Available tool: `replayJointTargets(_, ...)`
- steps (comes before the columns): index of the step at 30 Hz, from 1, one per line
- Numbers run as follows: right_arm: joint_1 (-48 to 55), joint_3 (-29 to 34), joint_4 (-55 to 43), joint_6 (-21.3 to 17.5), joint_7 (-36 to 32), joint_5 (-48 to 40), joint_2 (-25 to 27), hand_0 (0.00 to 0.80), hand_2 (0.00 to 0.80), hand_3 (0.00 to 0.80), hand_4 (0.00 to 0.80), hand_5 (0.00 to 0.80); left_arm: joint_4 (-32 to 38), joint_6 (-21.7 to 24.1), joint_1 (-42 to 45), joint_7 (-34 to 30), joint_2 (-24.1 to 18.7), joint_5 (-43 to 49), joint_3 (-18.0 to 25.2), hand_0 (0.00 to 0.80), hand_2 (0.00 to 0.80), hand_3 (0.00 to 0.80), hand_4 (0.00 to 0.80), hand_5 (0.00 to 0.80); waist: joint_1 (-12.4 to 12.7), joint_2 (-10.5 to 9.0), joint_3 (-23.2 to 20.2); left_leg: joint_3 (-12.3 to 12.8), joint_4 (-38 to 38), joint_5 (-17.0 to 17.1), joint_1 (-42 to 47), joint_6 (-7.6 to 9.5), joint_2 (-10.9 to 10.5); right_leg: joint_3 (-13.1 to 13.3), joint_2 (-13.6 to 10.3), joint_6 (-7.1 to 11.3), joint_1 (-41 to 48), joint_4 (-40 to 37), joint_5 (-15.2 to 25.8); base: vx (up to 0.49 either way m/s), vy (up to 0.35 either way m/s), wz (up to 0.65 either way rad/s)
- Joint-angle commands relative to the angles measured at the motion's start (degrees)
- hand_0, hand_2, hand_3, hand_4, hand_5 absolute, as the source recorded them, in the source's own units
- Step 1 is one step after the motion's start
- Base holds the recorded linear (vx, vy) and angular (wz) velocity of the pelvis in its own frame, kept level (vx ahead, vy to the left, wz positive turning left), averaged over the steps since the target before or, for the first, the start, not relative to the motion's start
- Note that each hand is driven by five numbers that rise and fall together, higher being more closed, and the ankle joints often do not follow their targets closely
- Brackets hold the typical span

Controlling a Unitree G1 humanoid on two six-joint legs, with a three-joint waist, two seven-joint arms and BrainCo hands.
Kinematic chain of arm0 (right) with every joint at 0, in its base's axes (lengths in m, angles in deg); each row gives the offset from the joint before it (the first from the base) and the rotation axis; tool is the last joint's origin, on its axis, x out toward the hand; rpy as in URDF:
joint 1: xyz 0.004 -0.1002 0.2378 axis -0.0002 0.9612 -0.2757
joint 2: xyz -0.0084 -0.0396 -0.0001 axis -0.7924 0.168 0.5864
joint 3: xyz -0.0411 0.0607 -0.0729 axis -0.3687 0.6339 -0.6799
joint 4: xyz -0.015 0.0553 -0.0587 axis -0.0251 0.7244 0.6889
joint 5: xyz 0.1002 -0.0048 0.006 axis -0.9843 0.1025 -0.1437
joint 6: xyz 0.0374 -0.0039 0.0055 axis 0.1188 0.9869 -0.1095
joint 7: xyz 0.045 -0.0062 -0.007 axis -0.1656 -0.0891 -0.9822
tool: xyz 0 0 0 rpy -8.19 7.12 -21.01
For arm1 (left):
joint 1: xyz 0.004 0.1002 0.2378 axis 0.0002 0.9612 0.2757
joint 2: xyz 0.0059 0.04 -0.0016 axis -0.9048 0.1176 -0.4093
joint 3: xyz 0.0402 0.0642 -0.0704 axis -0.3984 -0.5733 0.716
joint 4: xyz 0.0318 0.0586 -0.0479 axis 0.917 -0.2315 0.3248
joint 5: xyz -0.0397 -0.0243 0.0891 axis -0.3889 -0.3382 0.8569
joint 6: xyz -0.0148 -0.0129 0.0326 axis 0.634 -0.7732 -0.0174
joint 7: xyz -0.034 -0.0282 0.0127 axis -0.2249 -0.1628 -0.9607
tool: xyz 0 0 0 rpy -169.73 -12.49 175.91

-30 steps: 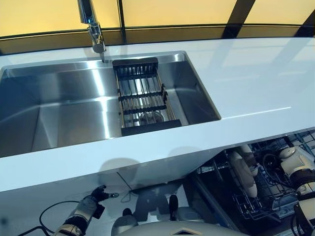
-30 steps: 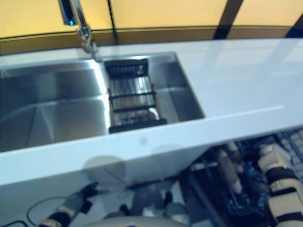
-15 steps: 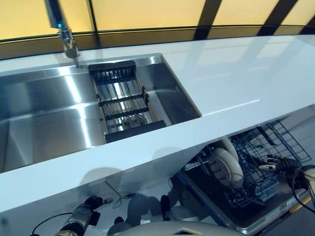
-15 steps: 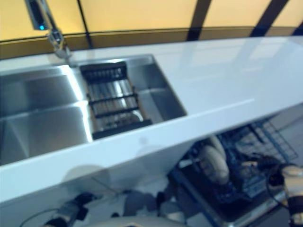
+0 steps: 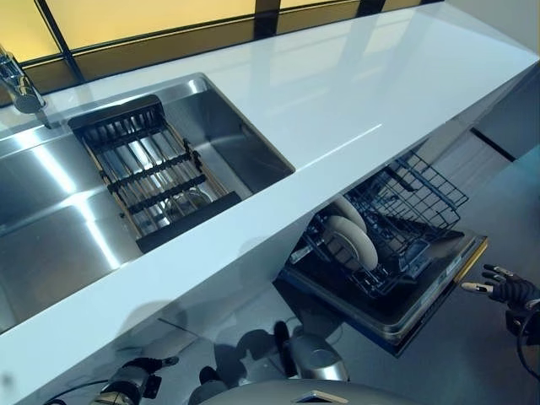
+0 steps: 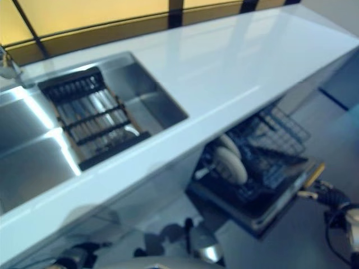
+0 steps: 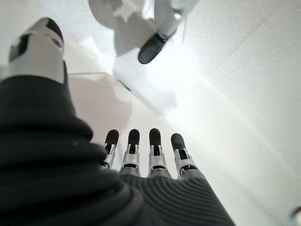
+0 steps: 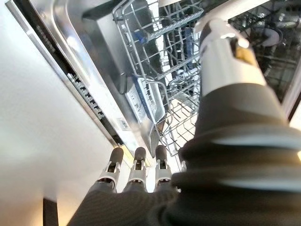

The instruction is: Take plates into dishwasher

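Observation:
Two white plates (image 5: 351, 241) stand on edge in the blue wire rack (image 5: 407, 201) of the open dishwasher under the counter. My right hand (image 5: 504, 288) hovers open and holds nothing, just past the outer edge of the lowered dishwasher door (image 5: 426, 295). In the right wrist view its straight fingers (image 8: 136, 173) point toward the wire rack (image 8: 153, 70). My left hand (image 5: 135, 381) hangs low under the counter's near edge, and its fingers (image 7: 141, 157) are straight over the floor with nothing in them.
A white counter (image 5: 337, 93) runs across the view, with a steel sink (image 5: 59, 211) at the left. A black drying rack (image 5: 148, 173) lies across the sink and the tap (image 5: 17, 84) stands behind it. Grey floor lies right of the dishwasher.
The camera has swung right, so sink and counter shifted left in view. My right hand has drawn back from the rack by the plates to beyond the door's edge.

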Motion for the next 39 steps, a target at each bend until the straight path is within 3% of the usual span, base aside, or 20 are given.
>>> replayJointTargets(1,-7.12,-0.48,-0.58,-1.28,7.75,-6.32,-2.02,0.0,0.0,0.0,0.0,0.0,-2.2,-0.7,-0.35,1.46,-2.55,-2.36,2.5,0.0,0.0,0.0,0.0,0.0,3.09,-3.64,-3.68,-7.21,7.68,-2.98,-8.58,2.64,-3.32,1.29,-6.0,-0.34,11.41,-11.94,8.14,-0.359,-0.355,-0.49)
replayJointTargets(3,-8.24,-0.98,-0.53,-1.94,10.23,-8.51,-2.62,0.0,0.0,0.0,0.0,0.0,-1.95,-0.88,-1.11,1.4,-3.13,-2.66,2.21,0.0,0.0,0.0,0.0,0.0,3.65,-4.31,-3.24,-7.78,10.84,-3.84,-10.53,2.22,-1.56,1.07,-7.15,0.06,12.11,-12.96,7.52,-0.359,-0.42,-0.45)
replayJointTargets(4,-8.81,-1.19,-1.23,-1.98,11.46,-10.54,-2.98,0.0,0.0,0.0,0.0,0.0,-1.86,-0.9,-1.7,1.44,-3.85,-2.93,2.35,0.0,0.0,0.0,0.0,0.0,4.12,-4.51,-2.71,-8.19,12.8,-3.56,-12.36,1.83,0.48,1.29,-6.9,0.03,11.22,-12.27,6.71,-0.361,-0.45,-0.26)
replayJointTargets(6,-9.26,-1.54,-1.58,-2.86,13.56,-13.78,-4.02,0.0,0.0,0.0,0.0,0.0,-2.15,-1.26,-3.02,1.72,-4.83,-3.07,2.52,0.0,0.0,0.0,0.0,0.0,5.52,-4.35,-1.93,-9.22,14.96,-1.85,-16.1,0.33,4.36,-0.65,-4.63,-0.51,13.55,-13.54,-1.23,-0.337,-0.385,-0.21)
replayJointTargets(8,-8.36,-0.72,-2.3,-4.28,14.83,-14.38,-4.96,0.0,0.0,0.0,0.0,0.0,-2.59,-1.01,-3.59,2.27,-4.34,-3.32,2.81,0.0,0.0,0.0,0.0,0.0,6.61,-3.89,-1.64,-11.22,13.64,1.64,-18.47,-2.25,5.72,-2.14,-1.21,-1.34,16.36,-16.5,-7.53,-0.309,-0.262,0.01)
replayJointTargets(10,-7.93,0.5,-4.18,-4.22,15.9,-14.6,-4.82,0.0,0.0,0.0,0.0,0.0,-1.61,-0.14,-1.72,2.7,-2.34,-4.42,3.45,0.0,0.0,0.0,0.0,0.0,6.94,-2.5,-0.91,-12.56,8.96,5.68,-18.07,-4.04,6.9,-1.36,1.45,-3.39,17.31,-16.95,-10.93,-0.294,-0.097,0.11)
replayJointTargets(12,-8.58,1.22,-3.68,-4.63,15.53,-13.28,-3.98,0.0,0.0,0.0,0.0,0.0,-1.94,1.83,1.15,3.63,0.04,-6.21,4.29,0.0,0.0,0.0,0.0,0.0,7.22,-1.57,-0.19,-11.49,3.57,8.87,-17.28,-4.88,8.08,-1.19,3.23,-5.08,18.28,-17.97,-12.24,-0.211,0.016,0.08)
replayJointTargets(14,-9.11,1.53,-2.61,-5.14,16.08,-14.03,-3.32,0.0,0.0,0.0,0.0,0.0,-2.84,3.11,2.91,3.99,1.35,-6.75,4.82,0.0,0.0,0.0,0.0,0.0,7.67,-1.01,0.34,-10.22,0.48,10.13,-17.17,-5.36,7.82,-1.5,4.34,-6.21,19.04,-18.76,-13.01,-0.24,-0.001,-0.12)
replayJointTargets(17,-8.64,1.97,0.23,-5.03,21.29,-15.85,-3.31,0.0,0.0,0.0,0.0,0.0,-4.24,5.44,4.8,2.79,2.25,-5.11,5.38,0.0,0.0,0.0,0.0,0.0,6.74,-0.32,0.83,-4.58,5.9,8.34,-17.86,-4.03,6.1,-5.13,5.89,-8.64,18.74,-18.25,-14.05,-0.388,-0.063,0.17)
replayJointTargets(19,-8.18,1.8,3.59,-6.26,23.38,-17.92,-3.59,0.0,0.0,0.0,0.0,0.0,-3.97,5.98,4.56,1.66,1.95,-3.79,5.41,0.0,0.0,0.0,0.0,0.0,5.79,-1.76,0.8,-3.07,16.26,1.01,-16.81,-0.94,3.56,-7.4,4.96,-10.08,16.86,-17.7,-12.44,-0.478,-0.089,0.89)
replayJointTargets(20,-8.13,1.81,5.48,-7.33,23.87,-18.29,-3.49,0.0,0.0,0.0,0.0,0.0,-3.66,5.93,4.18,1.23,1.86,-3.42,5.19,0.0,0.0,0.0,0.0,0.0,5.19,-2.88,0.54,-4.26,21.6,-5.32,-15.62,0.02,1.35,-7.33,4.02,-10.0,16.39,-17.65,-12.13,-0.549,-0.043,1.17)
replayJointTargets(21,-8.49,1.62,6.67,-7.78,24.54,-19.34,-2.99,0.0,0.0,0.0,0.0,0.0,-3.05,5.61,3.62,0.9,1.73,-3.47,4.88,0.0,0.0,0.0,0.0,0.0,4.7,-3.96,0.49,-3.83,27.07,-9.19,-14.48,2.43,-0.7,-7.78,3.11,-10.2,14.32,-17.76,-9.65,-0.455,0.025,1.33)
replayJointTargets(23,-9.32,1.59,7.85,-7.24,25.23,-20.64,-1.71,0.0,0.0,0.0,0.0,0.0,-2.55,4.91,2.63,0.7,1.79,-3.94,4.15,0.0,0.0,0.0,0.0,0.0,3.94,-3.98,-0.1,-7.21,29.83,-11.41,-10.85,2.51,-4.96,-7.23,3.44,-10.31,11.5,-17.71,-8.08,-0.319,0.062,0.92)
replayJointTargets(24,-9.33,1.58,7.86,-7.24,25.23,-20.64,-1.7,0.0,0.0,0.0,0.0,0.0,-2.55,4.91,2.63,0.7,1.8,-3.94,4.16,0.0,0.0,0.0,0.0,0.0,3.91,-3.95,-0.08,-7.24,29.86,-11.43,-10.85,2.51,-4.94,-7.26,3.45,-10.31,11.52,-17.71,-8.08,-0.285,0.178,0.37)
replayJointTargets(25,-9.93,2.82,8.04,-5.25,25.79,-22.28,-0.56,0.0,0.0,0.0,0.0,0.0,-2.58,4.69,1.62,0.04,1.79,-3.84,3.35,0.0,0.0,0.0,0.0,0.0,2.4,-1.73,-1.26,-10.53,23.54,-11.46,-2.42,1.33,-7.78,-7.87,5.15,-10.45,8.38,-16.03,-7.92,-0.289,0.261,0.46)
replayJointTargets(26,-10.25,3.41,8.67,-4.93,25.58,-22.36,-0.48,0.0,0.0,0.0,0.0,0.0,-2.3,4.1,0.61,-0.56,1.43,-4.59,2.01,0.0,0.0,0.0,0.0,0.0,1.66,-0.14,-1.58,-12.19,15.32,-10.45,1.77,0.81,-8.61,-8.98,5.99,-9.9,7.03,-14.61,-7.67,-0.37,0.31,0.65)
replayJointTargets(27,-10.42,3.42,8.4,-4.76,26.23,-24.35,-0.98,0.0,0.0,0.0,0.0,0.0,-1.83,3.63,-0.52,-0.55,1.28,-4.96,0.98,0.0,0.0,0.0,0.0,0.0,1.58,0.39,-1.58,-13.56,9.46,-9.66,2.15,1.31,-9.97,-9.97,6.12,-8.97,5.1,-13.15,-5.74,-0.217,0.188,0.44)
replayJointTargets(30,-10.92,3.21,9.51,-4.64,27.74,-27.11,-2.48,0.0,0.0,0.0,0.0,0.0,-1.8,1.32,-4.07,-1.02,1.33,-6.4,-1.65,0.0,0.0,0.0,0.0,0.0,1.22,0.13,-1.59,-15.31,5.15,-9.28,2.0,2.15,-11.58,-11.14,6.05,-8.27,2.36,-13.08,-4.0,-0.229,0.075,0.01)
replayJointTargets(33,-12.22,1.66,11.41,-4.75,28.03,-27.39,-2.68,0.0,0.0,0.0,0.0,0.0,-2.7,1.22,-4.21,-1.35,2.11,-6.78,-2.66,0.0,0.0,0.0,0.0,0.0,1.53,0.4,-1.84,-15.55,4.54,-8.5,0.85,2.36,-11.48,-9.84,6.72,-8.73,2.63,-14.69,-5.06,-0.151,0.052,0.04)
replayJointTargets(39,-12.87,0.71,13.01,-3.04,28.27,-26.7,-3.25,0.0,0.0,0.0,0.0,0.0,-2.98,1.48,-2.82,-2.13,2.57,-4.21,-3.17,0.0,0.0,0.0,0.0,0.0,2.01,-0.42,-3.19,-13.98,1.53,-6.89,0.65,3.3,-12.47,-9.0,7.26,-7.77,3.83,-19.52,-3.1,-0.051,0.057,-0.03)
